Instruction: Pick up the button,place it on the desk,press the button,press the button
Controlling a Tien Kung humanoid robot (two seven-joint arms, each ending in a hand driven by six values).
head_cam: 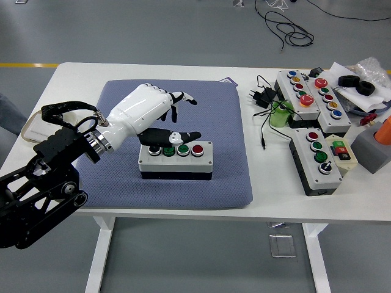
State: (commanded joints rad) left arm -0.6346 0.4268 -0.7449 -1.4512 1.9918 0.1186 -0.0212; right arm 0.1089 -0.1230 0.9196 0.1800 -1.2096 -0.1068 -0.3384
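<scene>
4 round buttons, black, green, green and red, sit in a row on the grey button box (176, 160), which rests on the blue-grey mat (226, 116) on the white table (153, 72). From the head view, the left hand (149, 113) hovers over the box's left end, holding nothing: its fingers (183, 97) are loosely curled, the thumb (177, 135) stretched out just above the buttons. Other button boxes (321, 160) lie well apart at the right.
</scene>
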